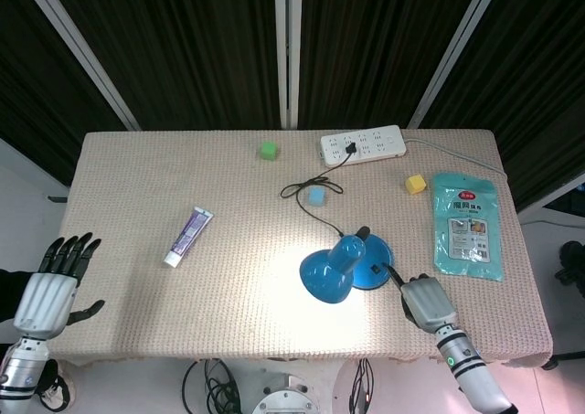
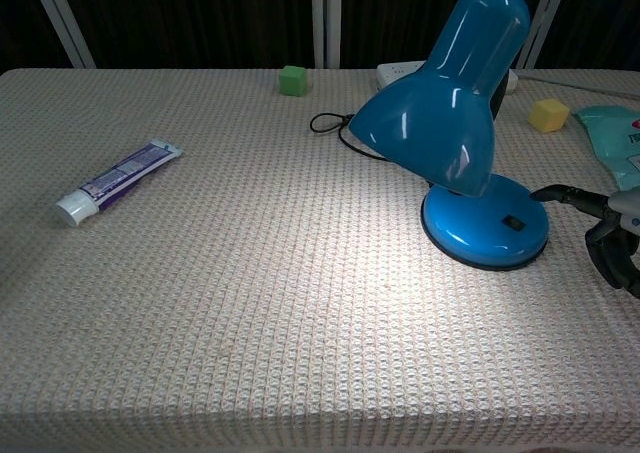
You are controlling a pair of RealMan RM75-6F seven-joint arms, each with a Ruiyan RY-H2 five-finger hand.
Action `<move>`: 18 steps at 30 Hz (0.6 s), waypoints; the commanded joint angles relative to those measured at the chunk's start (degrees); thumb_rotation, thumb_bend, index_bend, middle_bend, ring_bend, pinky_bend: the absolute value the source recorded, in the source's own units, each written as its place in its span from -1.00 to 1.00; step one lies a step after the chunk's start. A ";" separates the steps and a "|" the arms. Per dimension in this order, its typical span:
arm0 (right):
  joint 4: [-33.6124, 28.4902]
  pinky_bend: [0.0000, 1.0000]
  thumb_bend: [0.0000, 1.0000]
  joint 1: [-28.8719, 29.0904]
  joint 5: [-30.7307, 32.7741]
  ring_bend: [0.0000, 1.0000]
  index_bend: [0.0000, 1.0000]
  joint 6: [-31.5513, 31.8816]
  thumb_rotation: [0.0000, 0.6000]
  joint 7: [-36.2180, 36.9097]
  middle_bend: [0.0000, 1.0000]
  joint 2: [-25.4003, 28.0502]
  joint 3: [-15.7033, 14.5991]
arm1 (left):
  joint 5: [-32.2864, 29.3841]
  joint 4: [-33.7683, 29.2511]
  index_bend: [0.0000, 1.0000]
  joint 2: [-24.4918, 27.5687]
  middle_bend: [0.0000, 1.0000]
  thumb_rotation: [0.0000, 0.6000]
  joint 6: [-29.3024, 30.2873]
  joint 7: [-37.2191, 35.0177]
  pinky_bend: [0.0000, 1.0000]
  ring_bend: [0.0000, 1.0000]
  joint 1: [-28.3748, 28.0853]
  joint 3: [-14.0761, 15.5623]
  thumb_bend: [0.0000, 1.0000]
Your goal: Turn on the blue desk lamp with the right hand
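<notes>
The blue desk lamp (image 1: pixel 345 265) (image 2: pixel 450 103) stands near the table's front right, its shade tilted toward the front. It is lit and throws a bright patch on the cloth. A small dark switch (image 2: pixel 513 222) shows on its round base (image 2: pixel 485 235). My right hand (image 1: pixel 423 302) (image 2: pixel 612 233) sits just right of the base, one finger stretched toward it with the tip a little clear of the rim and the other fingers curled in, holding nothing. My left hand (image 1: pixel 55 281) hangs off the table's front left corner, fingers apart and empty.
A toothpaste tube (image 1: pixel 188 236) lies at the left. A green cube (image 1: pixel 268 150), a small blue cube (image 1: pixel 316 195), a yellow cube (image 1: pixel 416 184) and a white power strip (image 1: pixel 362 144) sit at the back. The lamp's black cord (image 1: pixel 311 199) loops there. A teal packet (image 1: pixel 467 224) lies at right.
</notes>
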 commanded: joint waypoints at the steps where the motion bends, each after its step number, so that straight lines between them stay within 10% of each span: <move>1: -1.83 -0.18 0.64 -2.55 -4.36 0.00 -1.00 5.02 1.00 2.70 0.18 3.17 -0.84 | 0.04 -0.02 -1.00 0.03 -1.00 1.00 0.06 -0.04 -1.00 -1.00 0.01 -0.01 -0.75; 7: -0.88 -0.34 0.25 -10.42 -16.88 -0.44 -1.00 21.00 1.00 7.65 -0.28 8.32 -3.68 | -0.27 -0.04 -1.00 -0.02 -1.00 1.00 -0.38 -0.09 -1.00 -1.00 -0.08 0.04 -0.75; 12: 2.77 -0.85 -0.86 -14.82 -20.41 -1.00 -1.00 28.79 1.00 8.77 -0.96 9.60 -3.81 | 0.11 -0.30 -1.00 0.02 -1.00 1.00 0.25 0.38 -1.00 -1.00 0.18 0.12 -0.75; 18: 6.49 -1.00 -1.00 -17.47 -19.21 -1.00 -1.00 31.41 1.00 11.50 -1.00 9.16 -2.38 | 0.19 -0.48 -1.00 0.09 -1.00 1.00 0.33 0.64 -1.00 -1.00 0.26 0.17 -0.75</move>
